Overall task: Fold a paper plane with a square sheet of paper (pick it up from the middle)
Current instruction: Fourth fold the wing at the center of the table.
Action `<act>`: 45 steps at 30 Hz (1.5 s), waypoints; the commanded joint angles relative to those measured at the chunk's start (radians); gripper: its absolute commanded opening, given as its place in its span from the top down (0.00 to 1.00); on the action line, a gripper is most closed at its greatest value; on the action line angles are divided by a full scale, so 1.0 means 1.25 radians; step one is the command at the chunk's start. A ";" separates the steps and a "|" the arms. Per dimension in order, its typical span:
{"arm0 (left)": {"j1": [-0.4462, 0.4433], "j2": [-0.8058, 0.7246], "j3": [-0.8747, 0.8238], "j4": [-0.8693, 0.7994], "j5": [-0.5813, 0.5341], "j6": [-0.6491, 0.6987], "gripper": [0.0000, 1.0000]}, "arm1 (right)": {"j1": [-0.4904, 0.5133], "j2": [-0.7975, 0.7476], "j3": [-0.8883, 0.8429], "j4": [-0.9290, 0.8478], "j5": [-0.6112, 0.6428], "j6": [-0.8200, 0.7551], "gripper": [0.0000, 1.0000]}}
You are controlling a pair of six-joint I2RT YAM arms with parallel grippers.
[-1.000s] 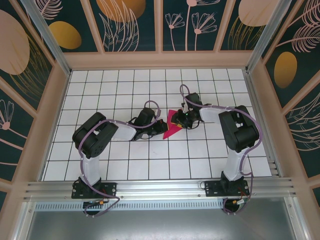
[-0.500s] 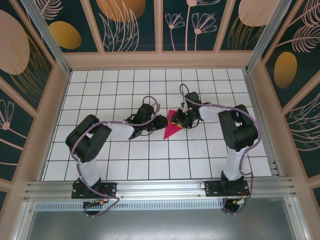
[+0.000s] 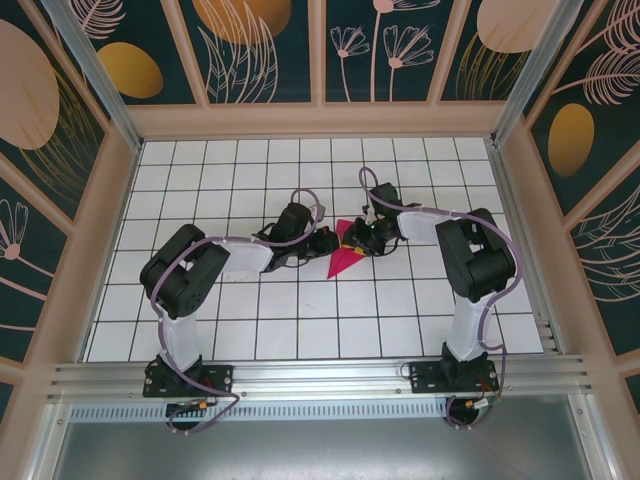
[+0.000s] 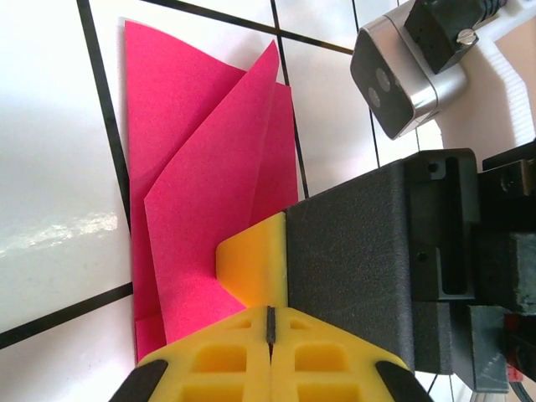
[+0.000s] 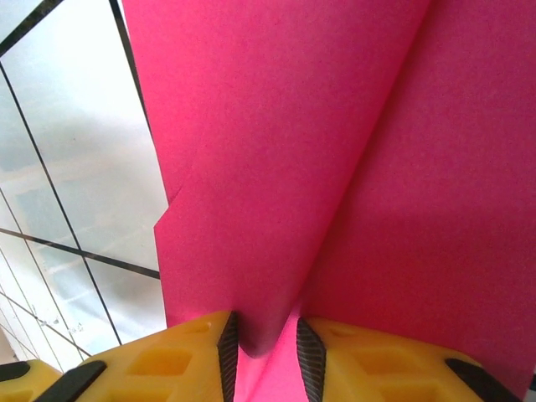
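Magenta-pink creased paper sheet [image 3: 343, 258] straddled at its ridge by right gripper [image 5: 266, 343]; left gripper [image 4: 270, 322], jaws fully closed, should press the crease firmly, evenly.

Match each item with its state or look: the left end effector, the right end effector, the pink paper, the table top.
Items:
1. left end effector
2. right end effector
3. pink paper
4. table top

States:
A. partly open around a raised fold of paper
B. white with black grid lines
C. shut, fingers meeting
D. creased, tapering to a point

Pairs: 1-C, 2-A, 3-D, 4-B
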 commanded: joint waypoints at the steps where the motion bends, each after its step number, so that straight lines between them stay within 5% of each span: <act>1: -0.005 0.046 0.010 -0.042 0.014 0.000 0.95 | 0.001 0.125 -0.059 -0.082 0.174 -0.014 0.68; 19: -0.005 -0.003 -0.022 -0.022 -0.044 -0.004 1.00 | 0.002 0.133 -0.059 -0.080 0.169 -0.014 0.70; 34: -0.007 -0.005 -0.034 0.041 0.027 -0.025 0.97 | 0.001 0.139 -0.056 -0.079 0.167 -0.004 0.66; 45: -0.032 0.004 -0.026 -0.019 -0.010 -0.017 0.96 | 0.001 0.149 -0.047 -0.089 0.168 0.009 0.63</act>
